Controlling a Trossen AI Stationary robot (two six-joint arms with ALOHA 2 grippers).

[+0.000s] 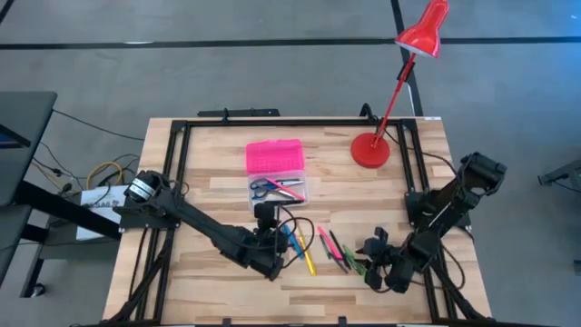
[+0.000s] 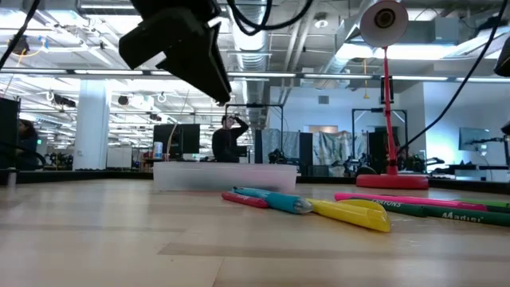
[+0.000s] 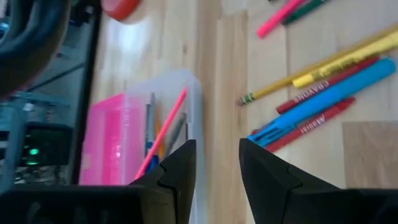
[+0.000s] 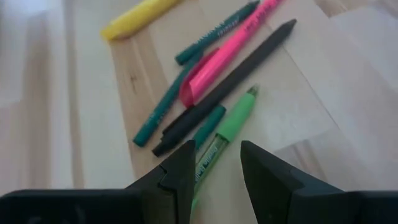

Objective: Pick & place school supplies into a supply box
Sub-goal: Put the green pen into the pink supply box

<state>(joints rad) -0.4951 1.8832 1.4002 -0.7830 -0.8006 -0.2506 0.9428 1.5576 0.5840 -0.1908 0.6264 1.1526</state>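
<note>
Nearest the lower edge of the high view, two end effectors hang over the desk point(image 1: 209, 282). The left end effector point(image 1: 270, 238) is at lower centre, empty, its fingers a narrow gap apart, just below the supply box. The right end effector point(image 1: 374, 262) is at lower right, also empty with a narrow gap, over the green-and-pink cluster.

In the right wrist view that cluster counts as one light green marker point(image 4: 231, 121), one black pen point(image 4: 224, 87), one pink highlighter point(image 4: 229, 53), three dark green pens point(image 4: 163, 112) and one yellow highlighter point(image 4: 140, 15). The left wrist view shows a second group: one blue marker point(image 3: 329, 99), two red crayons point(image 3: 317, 93) and one yellow pencil point(image 3: 323, 65).

Further up, at centre, lies one supply box point(image 1: 279, 189), its clear base holding blue-handled scissors point(image 1: 263, 189) and a pink pencil point(image 3: 165, 134), its pink lid point(image 1: 273, 155) open just above.

One red desk lamp point(image 1: 369, 150) stands at upper right of the light wooden desk. Beyond is grey floor; the low view shows an open workshop where one person point(image 2: 229, 139) stands far off.
</note>
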